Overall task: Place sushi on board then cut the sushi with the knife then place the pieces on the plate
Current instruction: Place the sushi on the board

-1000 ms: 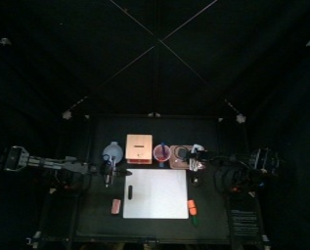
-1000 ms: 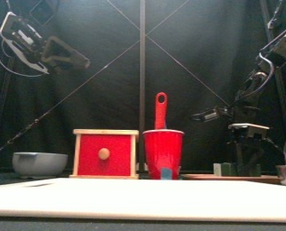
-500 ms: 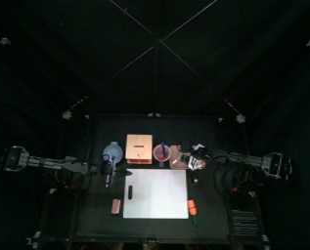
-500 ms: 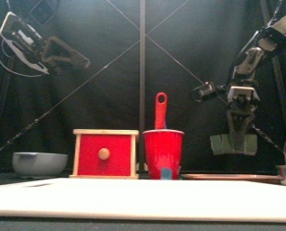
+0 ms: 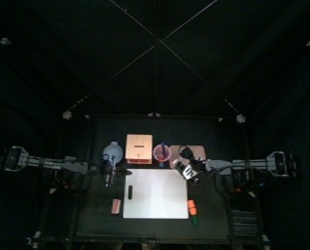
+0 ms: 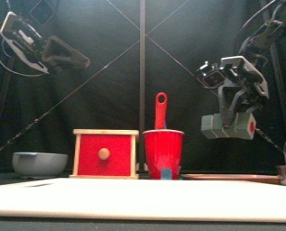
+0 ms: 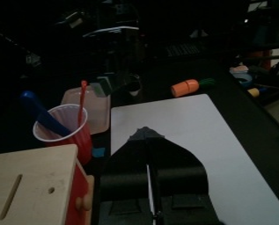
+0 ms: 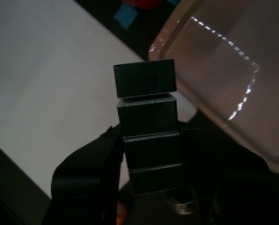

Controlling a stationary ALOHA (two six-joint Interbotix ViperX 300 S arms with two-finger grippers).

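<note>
My right gripper [image 5: 188,170] [image 6: 229,124] hangs in the air between the pink tray [image 5: 194,153] and the white board [image 5: 157,193]. It is shut on the middle of a dark green sushi roll [image 8: 148,88], several blocks in a row, which sticks out past the fingertips. In the right wrist view the roll lies over the tray's rim [image 8: 230,83] and the board's corner [image 8: 47,97]. The red cup [image 6: 163,152] holds a red knife [image 6: 160,108] and a blue knife [image 7: 33,107]. My left gripper [image 5: 109,172] [image 7: 148,134] rests shut at the board's left edge.
A wooden box with a red drawer front [image 6: 106,153] stands left of the cup, and a blue-grey bowl [image 6: 39,162] sits further left. A small pink toy and a small orange toy [image 5: 114,205] [image 5: 194,207] lie at the board's left and right sides.
My right gripper has risen from the pink tray with the sushi roll and swung toward the board. The left arm has stayed still.
</note>
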